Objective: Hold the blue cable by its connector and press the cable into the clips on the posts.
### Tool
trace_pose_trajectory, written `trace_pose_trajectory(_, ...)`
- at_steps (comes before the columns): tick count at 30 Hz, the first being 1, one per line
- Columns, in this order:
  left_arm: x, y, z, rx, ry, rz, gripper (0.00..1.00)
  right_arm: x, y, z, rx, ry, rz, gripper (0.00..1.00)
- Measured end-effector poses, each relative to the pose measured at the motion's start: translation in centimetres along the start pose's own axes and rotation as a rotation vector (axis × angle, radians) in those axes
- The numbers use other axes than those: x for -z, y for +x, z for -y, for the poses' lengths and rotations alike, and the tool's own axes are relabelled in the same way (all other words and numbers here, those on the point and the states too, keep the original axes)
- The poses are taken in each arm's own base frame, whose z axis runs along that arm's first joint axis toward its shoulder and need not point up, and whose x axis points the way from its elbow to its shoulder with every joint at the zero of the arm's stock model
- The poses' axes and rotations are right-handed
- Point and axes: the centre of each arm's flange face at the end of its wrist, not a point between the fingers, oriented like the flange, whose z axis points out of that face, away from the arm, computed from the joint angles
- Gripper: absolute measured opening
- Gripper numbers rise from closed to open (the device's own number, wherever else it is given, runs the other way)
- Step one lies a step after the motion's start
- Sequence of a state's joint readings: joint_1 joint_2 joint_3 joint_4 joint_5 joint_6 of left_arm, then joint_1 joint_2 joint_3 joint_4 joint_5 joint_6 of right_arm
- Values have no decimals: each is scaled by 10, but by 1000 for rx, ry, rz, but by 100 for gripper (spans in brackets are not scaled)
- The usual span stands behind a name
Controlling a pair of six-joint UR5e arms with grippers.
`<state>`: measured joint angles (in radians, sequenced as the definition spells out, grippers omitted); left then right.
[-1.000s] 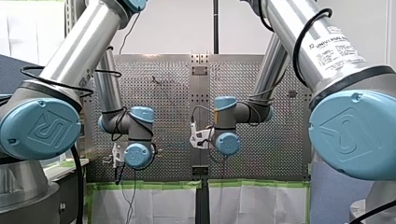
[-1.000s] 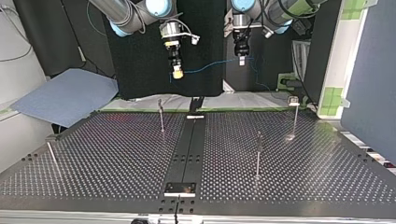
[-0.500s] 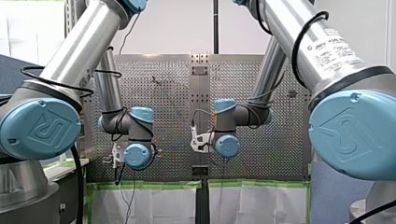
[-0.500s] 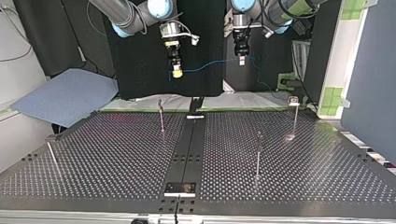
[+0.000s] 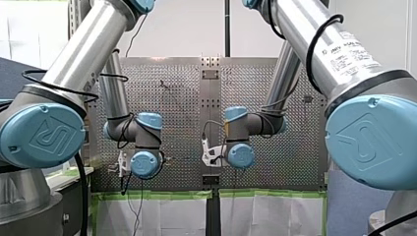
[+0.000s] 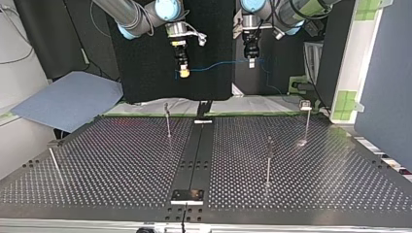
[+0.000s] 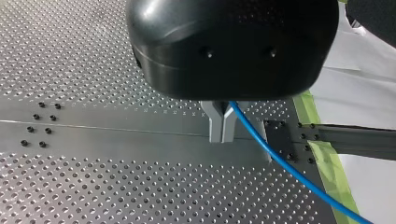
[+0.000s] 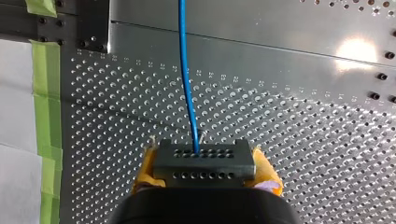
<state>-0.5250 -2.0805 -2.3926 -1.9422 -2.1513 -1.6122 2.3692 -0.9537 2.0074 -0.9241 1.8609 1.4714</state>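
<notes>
The blue cable (image 6: 218, 64) hangs in the air between my two grippers, beyond the table's far edge in the top view. My right gripper (image 6: 183, 73), at that view's left, is shut on the cable's dark connector (image 8: 204, 161), with yellow pads (image 8: 144, 164) on both sides of it. The cable (image 8: 187, 84) runs straight ahead out of the connector. My left gripper (image 6: 251, 61), at the top view's right, is shut on the cable; its metal fingers (image 7: 215, 127) pinch the cable (image 7: 289, 170), which trails off to the side. Thin posts (image 6: 167, 119) (image 6: 268, 160) (image 6: 306, 119) stand on the table.
The perforated table (image 6: 121, 165) has a dark centre strip (image 6: 194, 155). Another thin post (image 6: 53, 162) leans at the top view's left edge. Green tape (image 8: 49, 116) and white sheeting border the table under the grippers. A blue-grey sheet (image 6: 68, 99) lies off the table's corner.
My right gripper has risen a little in the top view with the connector, and the cable between the grippers hangs straighter. My left gripper has stayed in place.
</notes>
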Motion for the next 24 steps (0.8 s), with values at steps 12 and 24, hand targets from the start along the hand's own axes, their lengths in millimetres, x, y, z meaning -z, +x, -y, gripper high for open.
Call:
trace_pose_trajectory(12,3,-5,-4,-56,-40,-15,0,-6,19,-4,-24,-28,-17,0)
trace_pose_trajectory(24,1,-38,-12,-131,-85,-16,0,-19,98,-7,-101,9,-121,0)
